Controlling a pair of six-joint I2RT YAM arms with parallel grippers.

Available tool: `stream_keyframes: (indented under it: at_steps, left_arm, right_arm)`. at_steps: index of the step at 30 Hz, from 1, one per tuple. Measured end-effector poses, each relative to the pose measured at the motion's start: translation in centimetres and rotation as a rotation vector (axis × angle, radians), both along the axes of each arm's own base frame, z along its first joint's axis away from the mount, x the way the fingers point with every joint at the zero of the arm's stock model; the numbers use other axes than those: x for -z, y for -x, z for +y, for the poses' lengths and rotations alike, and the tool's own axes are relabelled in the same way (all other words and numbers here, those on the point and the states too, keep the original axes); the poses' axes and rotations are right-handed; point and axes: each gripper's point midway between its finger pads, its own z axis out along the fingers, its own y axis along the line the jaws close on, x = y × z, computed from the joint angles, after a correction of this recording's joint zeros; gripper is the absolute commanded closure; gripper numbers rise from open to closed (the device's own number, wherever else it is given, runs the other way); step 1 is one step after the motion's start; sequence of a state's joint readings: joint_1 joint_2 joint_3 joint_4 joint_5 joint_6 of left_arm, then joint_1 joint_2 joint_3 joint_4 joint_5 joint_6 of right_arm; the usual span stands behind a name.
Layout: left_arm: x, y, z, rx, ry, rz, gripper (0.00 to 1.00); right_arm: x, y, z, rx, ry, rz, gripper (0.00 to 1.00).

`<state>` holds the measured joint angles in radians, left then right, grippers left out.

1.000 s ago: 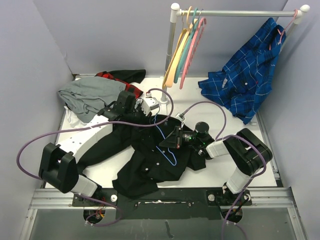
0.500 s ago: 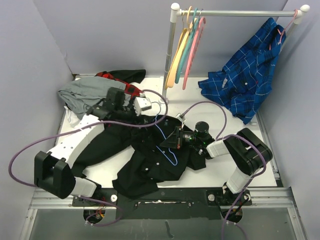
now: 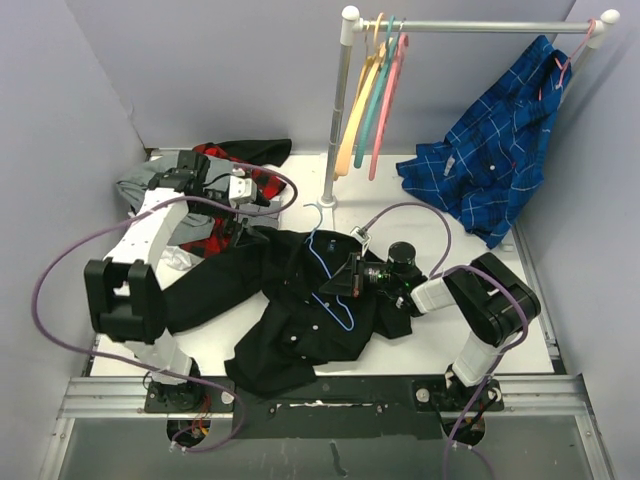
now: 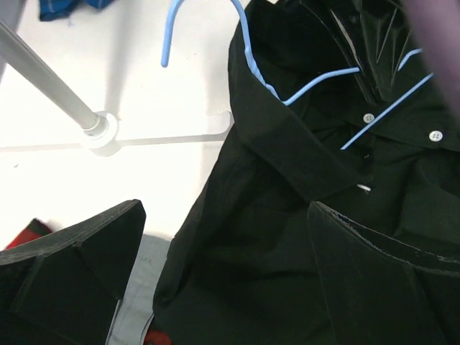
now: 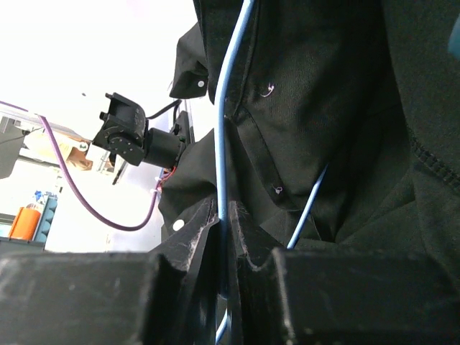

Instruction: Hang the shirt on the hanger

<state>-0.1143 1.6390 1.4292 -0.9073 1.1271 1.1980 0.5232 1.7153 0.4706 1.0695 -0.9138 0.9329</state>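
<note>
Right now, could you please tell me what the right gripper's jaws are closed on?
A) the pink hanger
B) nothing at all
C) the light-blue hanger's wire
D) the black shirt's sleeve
C: in the right wrist view, the thin wire of the light-blue hanger runs down into the right gripper and is pinched between its jaws, with the black shirt behind it.

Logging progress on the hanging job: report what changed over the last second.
The left gripper pulled back from the shirt toward the far-left clothes pile and is open, empty. The hook of the hanger now shows beyond the collar. The right gripper stayed shut on it.
</note>
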Motion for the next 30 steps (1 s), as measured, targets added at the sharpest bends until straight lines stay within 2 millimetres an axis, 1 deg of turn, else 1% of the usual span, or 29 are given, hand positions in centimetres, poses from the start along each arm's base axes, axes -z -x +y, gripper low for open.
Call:
stream_keyframes:
  at_steps: [4,6,7,10,11,13,17,21,25,28,29,30]
  left_arm:
    - [2.3,-1.1,-0.2,0.062,0.03,0.088,0.02]
    - [2.9,-1.8,-0.6,0.105,0.038,0.132,0.02]
    - [3.1,-2.3,-0.9,0.131,0.04,0.141,0.02]
    - [3.5,-4.8,-2.0,0.182,0.052,0.134,0.02]
    - [3.9,-5.0,-2.3,0.199,0.05,0.13,0.02]
    - [4.7,-4.2,-2.6,0.23,0.032,0.146,0.02]
    - [5.1,-2.4,-3.7,0.295,0.008,0.156,0.02]
    - [5.5,-1.1,-4.7,0.345,-0.007,0.162,0.02]
    - [6.2,-0.6,-5.0,0.367,-0.021,0.177,0.03]
    - [7.1,0.4,-5.2,0.384,-0.035,0.213,0.08]
    - [7.5,0.9,-5.3,0.393,-0.042,0.228,0.11]
    - [7.9,1.5,-5.5,0.405,-0.052,0.247,0.17]
  right_arm:
    - [-0.5,-0.6,0.4,-0.005,0.003,0.002,1.0]
    - [-0.5,-0.9,0.6,-0.007,0.012,0.008,1.0]
    - [-0.5,-1.0,0.7,-0.004,0.02,0.014,1.0]
    - [-0.7,-1.0,0.6,0.006,0.046,0.01,1.0]
    - [-0.9,-0.9,0.6,0.01,0.055,0.002,1.0]
    - [-1.4,-0.8,0.4,0.02,0.063,-0.018,1.0]
    - [-1.9,-0.7,0.4,0.031,0.075,-0.04,1.0]
    - [-1.4,-0.6,0.5,0.037,0.094,-0.038,1.0]
    - [-1.2,-0.3,0.9,0.035,0.106,-0.049,1.0]
    - [-1.0,0.1,1.3,0.027,0.115,-0.059,1.0]
    - [-0.9,0.1,1.3,0.029,0.118,-0.063,1.0]
    - [-0.9,0.1,1.4,0.029,0.121,-0.065,1.0]
